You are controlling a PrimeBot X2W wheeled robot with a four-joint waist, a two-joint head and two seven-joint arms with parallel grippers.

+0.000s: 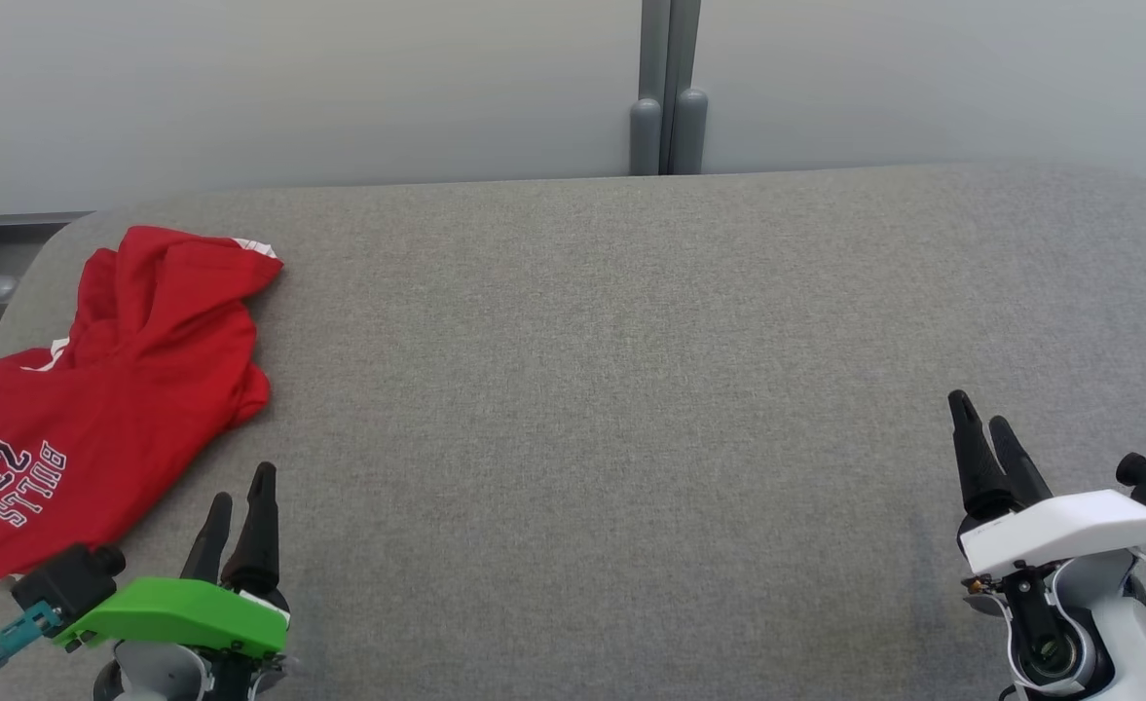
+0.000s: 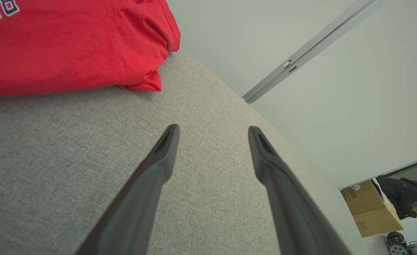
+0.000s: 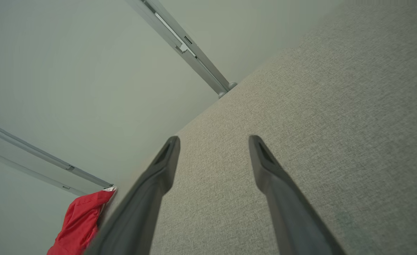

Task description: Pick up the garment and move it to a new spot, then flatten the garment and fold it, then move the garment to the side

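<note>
The garment (image 1: pixel 115 389) is red with white trim and dark, white-edged lettering. The table (image 1: pixel 631 389) is speckled grey. The wall (image 1: pixel 290 88) is pale grey.

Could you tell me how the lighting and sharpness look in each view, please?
Head view: soft, even light, no glare, red Bulls shirt sharp; faint shadow on the grey table beside the right hand. Left wrist view: scene tilted, the left hand slightly soft. Right wrist view: equally tilted, evenly lit.

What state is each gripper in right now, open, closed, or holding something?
Left gripper: open, holding nothing, near the red garment but apart from it.
Right gripper: open, holding nothing, over the grey table.
</note>
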